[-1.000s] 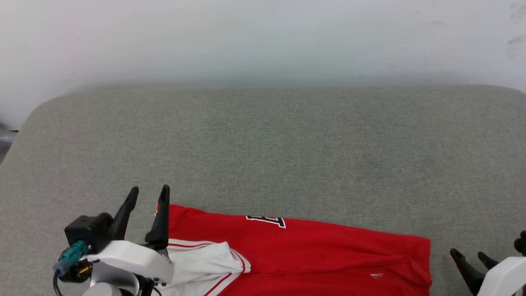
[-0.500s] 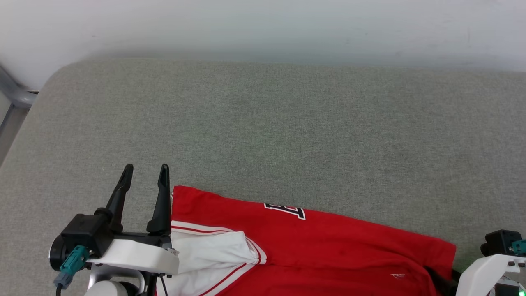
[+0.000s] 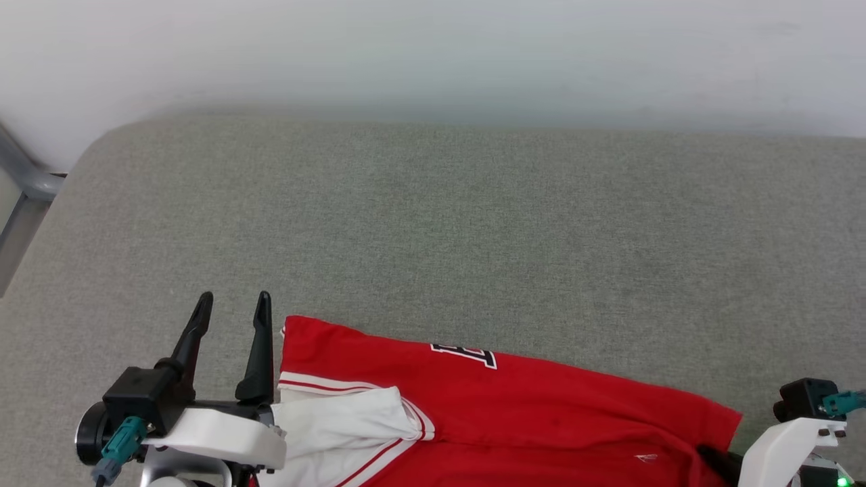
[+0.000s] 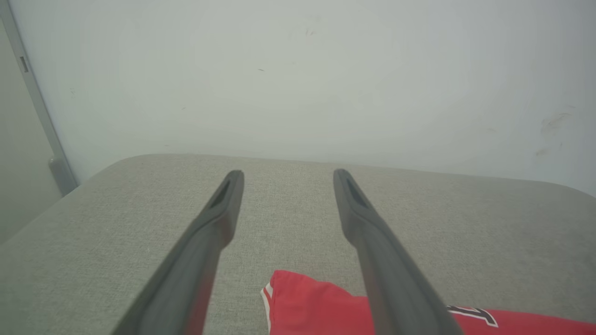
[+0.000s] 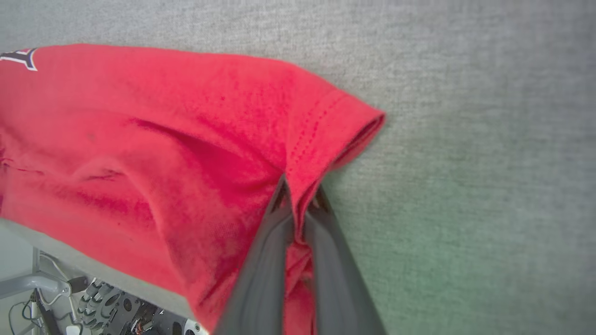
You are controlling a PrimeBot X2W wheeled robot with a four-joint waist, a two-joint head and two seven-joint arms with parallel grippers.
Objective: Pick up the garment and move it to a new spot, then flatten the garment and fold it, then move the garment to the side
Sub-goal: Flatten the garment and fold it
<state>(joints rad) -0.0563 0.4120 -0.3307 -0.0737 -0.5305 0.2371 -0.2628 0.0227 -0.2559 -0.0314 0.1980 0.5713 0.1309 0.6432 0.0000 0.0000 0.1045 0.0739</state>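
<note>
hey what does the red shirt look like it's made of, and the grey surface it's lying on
The shirt: soft knit fabric, matte, perhaps cotton or polyester; it creases loosely and its hem shows a row of stitches. The grey surface: woven, upholstery-like cloth, matte and flecked; its rounded corner hints at padding underneath.

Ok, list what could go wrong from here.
1. The right tool is shut on just the hem corner of the shirt; so thin a pinch may slip when lifted.
2. The left tool stands open beside the shirt's other edge, gripping nothing; lifting now would probably drag and bunch the shirt.
3. In the right wrist view the shirt seems to lie close to the near edge of the table, so it could slide off.
</note>
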